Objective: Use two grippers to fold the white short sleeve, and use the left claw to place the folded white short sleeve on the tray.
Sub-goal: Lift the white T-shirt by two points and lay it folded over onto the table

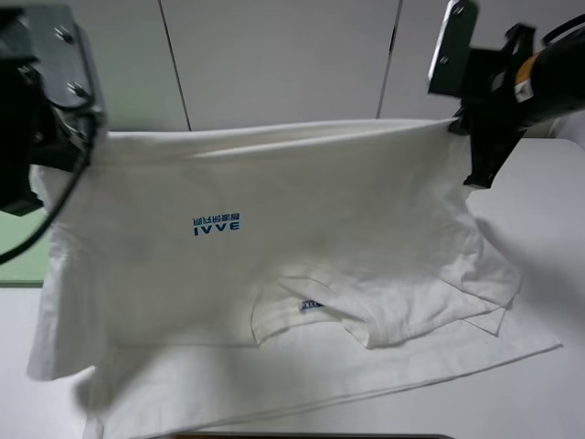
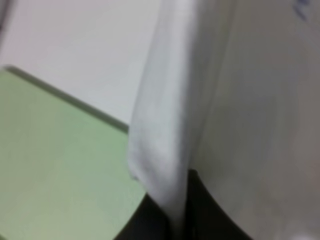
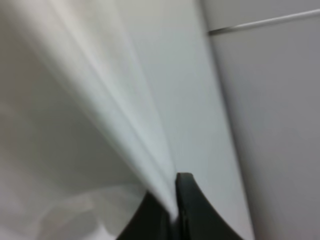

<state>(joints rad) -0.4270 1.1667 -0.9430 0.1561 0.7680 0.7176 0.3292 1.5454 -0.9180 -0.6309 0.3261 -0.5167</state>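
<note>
At the far left a pale-green tray (image 1: pixel 16 251) lies flat on the surface (image 1: pixel 539 229), its right edge hidden behind hanging cloth; above it the left arm (image 1: pixel 41 91) has its jaws pinched tight on a top corner of the white shirt (image 1: pixel 274 229); the shirt hangs stretched across, blue print showing, collar end lying on the surface; the right arm (image 1: pixel 512 78) has its jaws clamped on the other corner; a panelled wall (image 1: pixel 274 55) stands behind.

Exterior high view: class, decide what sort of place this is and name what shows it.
Probably a robot lab or test bench. The left gripper and right gripper hold up a white T-shirt over a white table, with a green tray beside it and plain wall panels behind.
</note>
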